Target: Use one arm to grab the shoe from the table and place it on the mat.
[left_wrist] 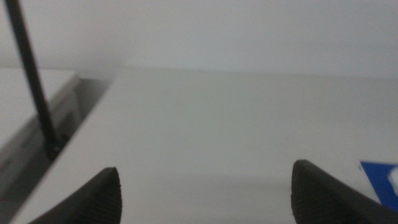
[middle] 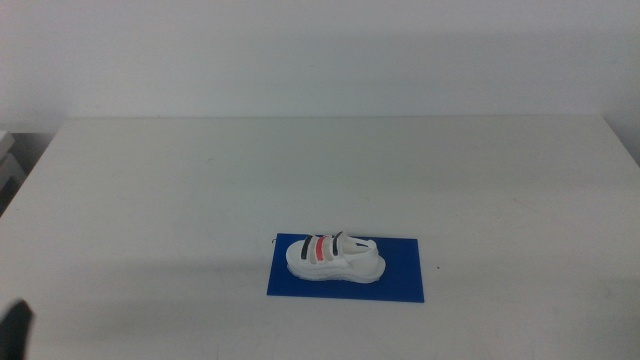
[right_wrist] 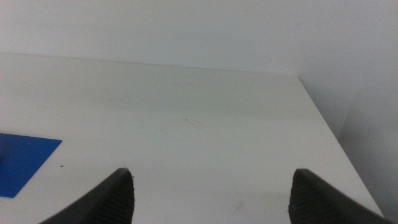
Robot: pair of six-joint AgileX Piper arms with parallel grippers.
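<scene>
At the near-left corner of the surface (middle: pixel 150 190) a dark sliver of the left end effector (middle: pixel 16 328) pokes into the middle view, moving; its own wrist view shows its two jaws spread wide with nothing between them (left_wrist: pixel 205 186). Further right, near the middle of the near edge, the shoe (middle: pixel 334 258) lies on its sole on the mat (middle: pixel 400 275), toward the mat's left half, so the placing looks already done. It seems light, with a thick, fairly stiff sole and softer straps; the firmest hold would probably be across the sole's sides at mid-length, below the red strap, since the straps themselves could give under the jaws. The right end effector (right_wrist: pixel 211 190) does not appear in the middle view; its wrist view shows its jaws also wide apart and empty, over bare surface toward the right edge. Only the middle view shows the whole shoe. The left wrist view catches just a bit of the shoe and a blue corner of the mat (left_wrist: pixel 380 180), and the right wrist view another corner of it (right_wrist: pixel 22 158).
</scene>
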